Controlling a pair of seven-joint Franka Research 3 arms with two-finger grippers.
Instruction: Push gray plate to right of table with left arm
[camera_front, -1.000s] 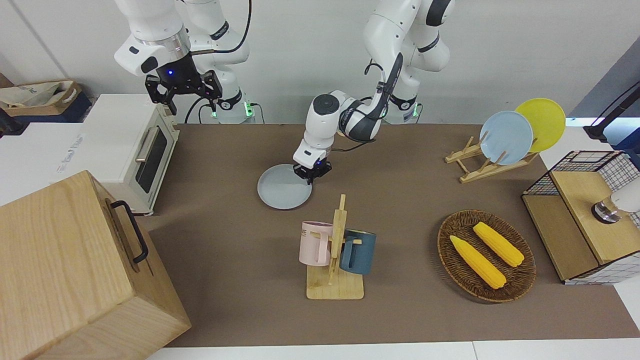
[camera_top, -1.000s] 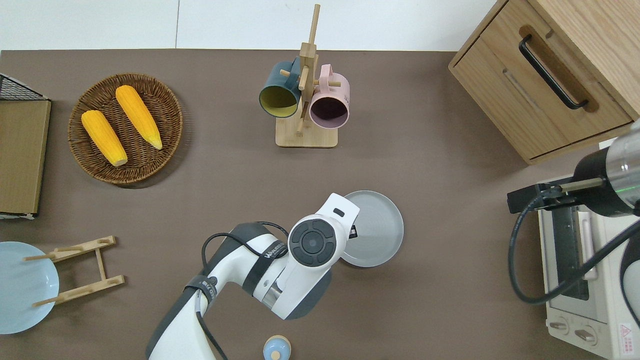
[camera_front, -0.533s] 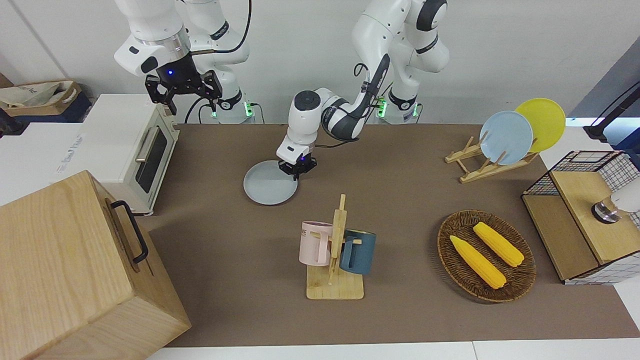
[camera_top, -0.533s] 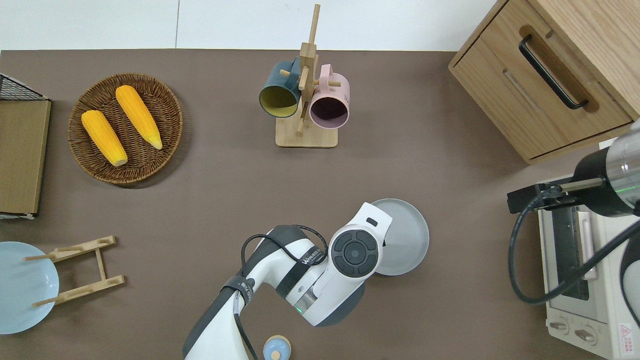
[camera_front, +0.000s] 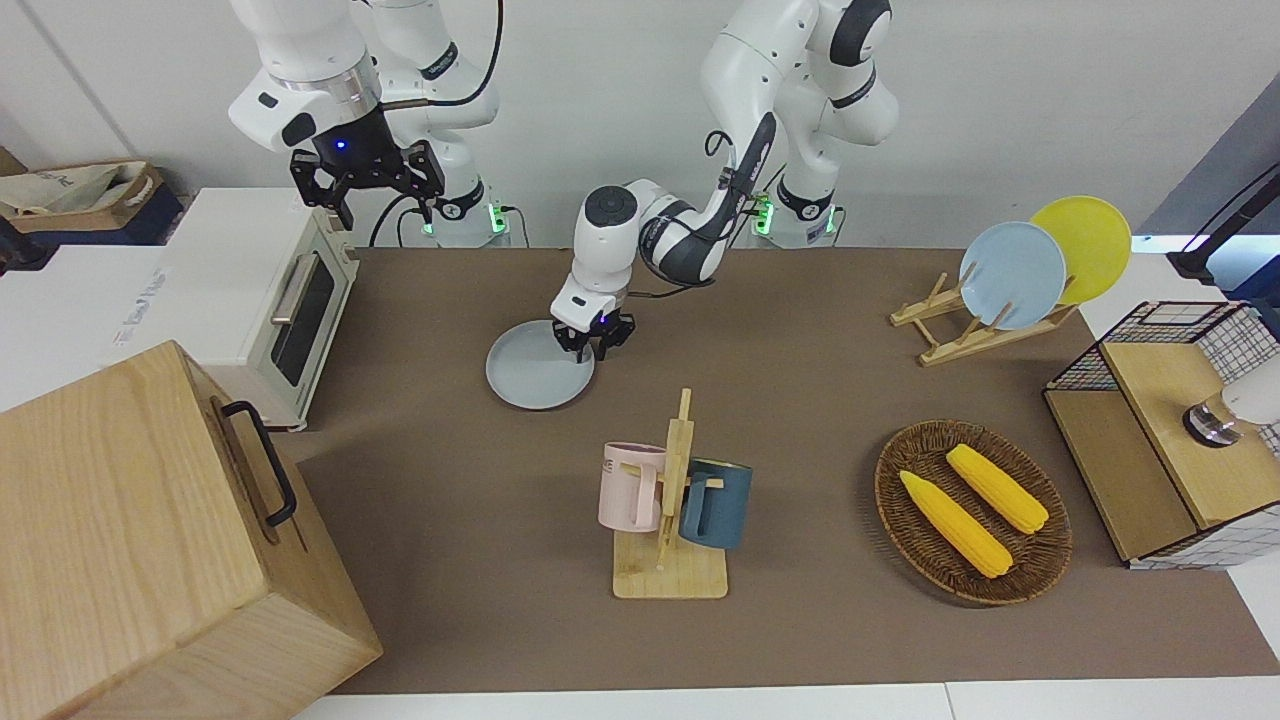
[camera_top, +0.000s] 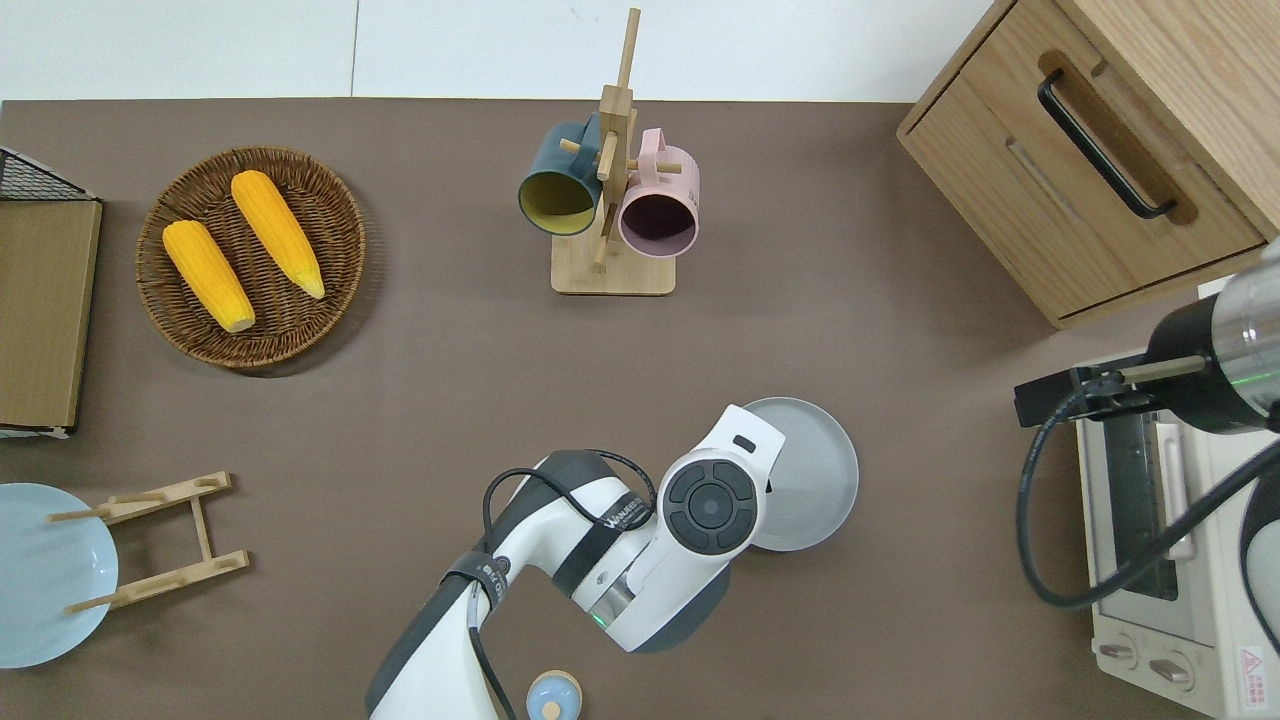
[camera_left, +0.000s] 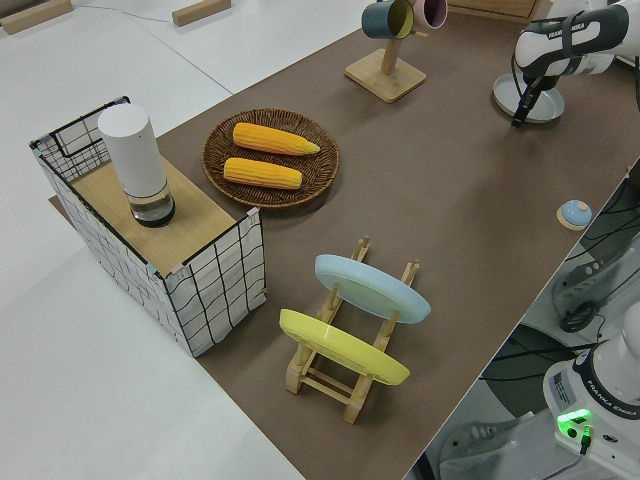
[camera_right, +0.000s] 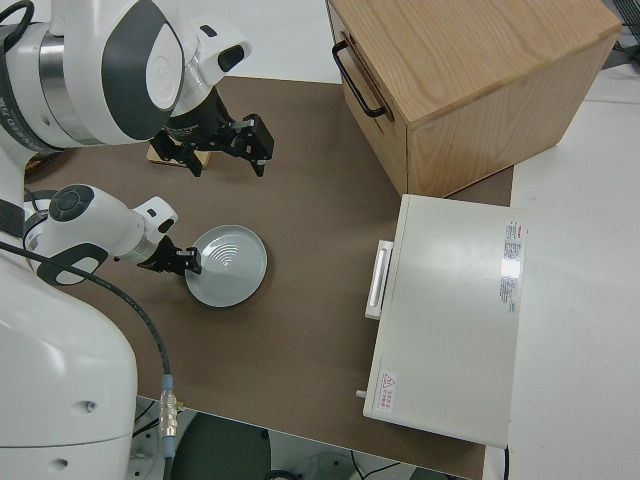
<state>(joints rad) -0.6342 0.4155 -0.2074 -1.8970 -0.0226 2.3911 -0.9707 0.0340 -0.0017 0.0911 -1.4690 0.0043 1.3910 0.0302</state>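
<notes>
The gray plate (camera_front: 533, 378) lies flat on the brown table (camera_front: 450, 520), between the mug rack and the robots; it also shows in the overhead view (camera_top: 810, 470) and the right side view (camera_right: 230, 267). My left gripper (camera_front: 593, 345) is at the plate's rim on the side toward the left arm's end, low over the table, fingers spread and holding nothing. In the overhead view the left arm's wrist (camera_top: 710, 505) hides the gripper and part of the plate. The right arm is parked, its gripper (camera_front: 367, 185) open and empty.
A toaster oven (camera_front: 262, 300) and a wooden cabinet (camera_front: 150, 540) stand at the right arm's end. A mug rack (camera_front: 668, 500) stands mid-table. A corn basket (camera_front: 972, 510), a plate rack (camera_front: 1010, 280) and a wire crate (camera_front: 1160, 430) are at the left arm's end.
The left gripper pushed the gray plate toward the right arm's end and slightly nearer the robots. In the last half second the plate stayed put and the fingers spread apart.
</notes>
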